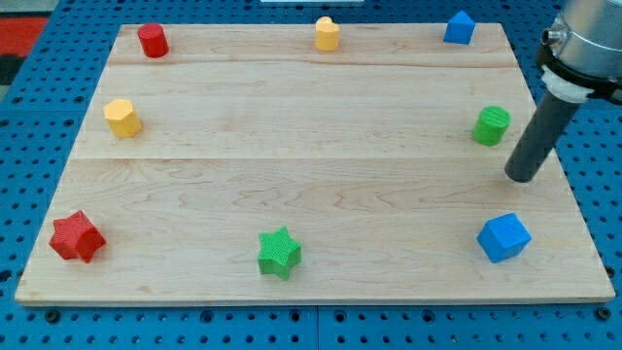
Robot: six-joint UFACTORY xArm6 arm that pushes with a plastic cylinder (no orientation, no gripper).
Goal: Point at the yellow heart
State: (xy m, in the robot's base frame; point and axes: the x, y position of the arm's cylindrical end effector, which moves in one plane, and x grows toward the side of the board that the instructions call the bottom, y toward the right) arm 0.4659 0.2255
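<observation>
Along the view's bottom edge of the wooden board (321, 194), three blocks sit in a row. Red star (77, 236) at the bottom left corner. Green star (279, 252) near bottom centre. Blue cube (503, 237) at the bottom right, well apart from the other two.

Middle band, right side: my tip (521, 176) rests on the board near its right edge, above the blue cube and below and just right of the green cylinder (492, 125). It touches neither block. The rod slants up toward the view's top right, into the grey arm housing at the frame corner. No jaws on this rig, only the plain rod, so there is nothing spread or pinching.

Middle band, left side: a yellow block (122, 118), rounded and many-sided; exact shape not clear. It lies near the left edge, across the board from my tip.

Far edge, view's top: red cylinder (153, 40) at the top left. The yellow heart (327, 33) at top centre, standing alone by the board's far edge, its notched top only faintly readable. Well apart from my tip, up and to the view's left of it. Blue block (459, 27) at the top right, with a peaked top.

The board lies on a blue pegboard table (19, 97).
</observation>
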